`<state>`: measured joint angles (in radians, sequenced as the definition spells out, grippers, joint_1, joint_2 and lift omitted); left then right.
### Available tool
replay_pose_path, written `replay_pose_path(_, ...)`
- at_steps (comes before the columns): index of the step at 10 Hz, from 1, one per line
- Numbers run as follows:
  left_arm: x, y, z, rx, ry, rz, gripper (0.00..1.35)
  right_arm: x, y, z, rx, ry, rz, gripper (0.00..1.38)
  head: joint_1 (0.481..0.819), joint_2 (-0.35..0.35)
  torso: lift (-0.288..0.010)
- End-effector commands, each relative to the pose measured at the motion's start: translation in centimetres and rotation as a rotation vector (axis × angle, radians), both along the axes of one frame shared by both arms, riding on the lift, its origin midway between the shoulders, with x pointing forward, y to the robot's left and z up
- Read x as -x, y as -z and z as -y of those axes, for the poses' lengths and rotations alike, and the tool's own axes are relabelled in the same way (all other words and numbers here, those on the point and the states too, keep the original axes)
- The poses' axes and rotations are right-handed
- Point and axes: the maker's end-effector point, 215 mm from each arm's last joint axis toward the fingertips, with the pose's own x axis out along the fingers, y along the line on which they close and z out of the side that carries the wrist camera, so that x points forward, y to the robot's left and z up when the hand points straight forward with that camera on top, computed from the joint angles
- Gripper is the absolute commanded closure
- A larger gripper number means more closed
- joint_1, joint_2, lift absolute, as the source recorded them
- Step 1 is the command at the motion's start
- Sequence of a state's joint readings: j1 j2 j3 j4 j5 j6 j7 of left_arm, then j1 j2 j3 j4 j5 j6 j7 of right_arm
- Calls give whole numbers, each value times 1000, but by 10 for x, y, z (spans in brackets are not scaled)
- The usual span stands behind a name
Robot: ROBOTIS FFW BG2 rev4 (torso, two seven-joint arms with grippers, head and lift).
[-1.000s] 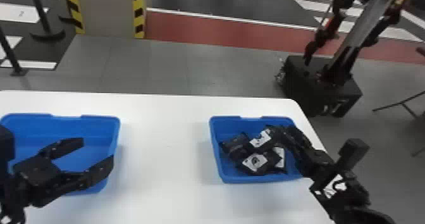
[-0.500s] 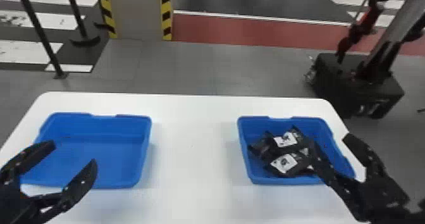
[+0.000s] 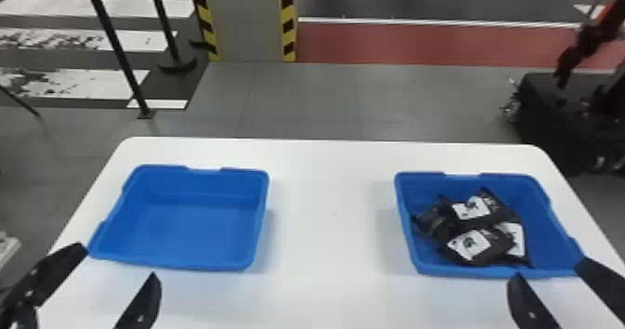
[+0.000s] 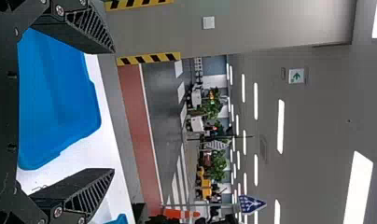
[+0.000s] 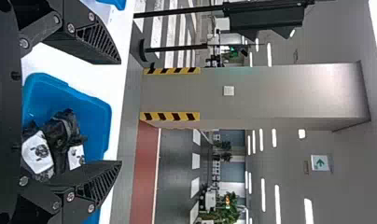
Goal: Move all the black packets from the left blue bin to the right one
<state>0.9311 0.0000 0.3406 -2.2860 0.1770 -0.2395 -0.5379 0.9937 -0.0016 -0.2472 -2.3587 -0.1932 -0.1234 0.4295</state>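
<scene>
At the head view's lower left, my left gripper (image 3: 116, 263) stands open in front of the left blue bin (image 3: 200, 230), whose floor is bare. Several black packets (image 3: 493, 244) with white labels lie heaped in the right blue bin (image 3: 414, 258). My right gripper (image 3: 546, 270), open with nothing between its fingers, is at that bin's front edge. In the left wrist view my left gripper (image 4: 114, 109) has its fingers wide apart, the bin beyond them. The right wrist view has my right gripper (image 5: 121, 114) spread, with the packets (image 5: 60, 140) beyond.
Both bins stand on a white table (image 3: 330, 258), a wide strip of tabletop between them. Behind the table are a pillar (image 3: 246, 21) with striped edges, black posts (image 3: 116, 49) and a dark machine (image 3: 558, 119) on the floor.
The left gripper has drawn back from over the left bin toward the front. The right gripper has backed out from above the packets to the near edge. The head view has shifted.
</scene>
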Motion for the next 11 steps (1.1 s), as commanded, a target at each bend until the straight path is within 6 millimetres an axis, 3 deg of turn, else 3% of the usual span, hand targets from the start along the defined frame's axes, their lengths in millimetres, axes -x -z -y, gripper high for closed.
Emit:
replay_pose_path(1,8,8,7,21,-2,-23,133,13,12,-5,-9,-4,-39,288,695,41,-110)
replay_pose_path(11,4,12,13,61,-21,-33,133,14,20,-3,-23,1,-54,294,695,26,-110)
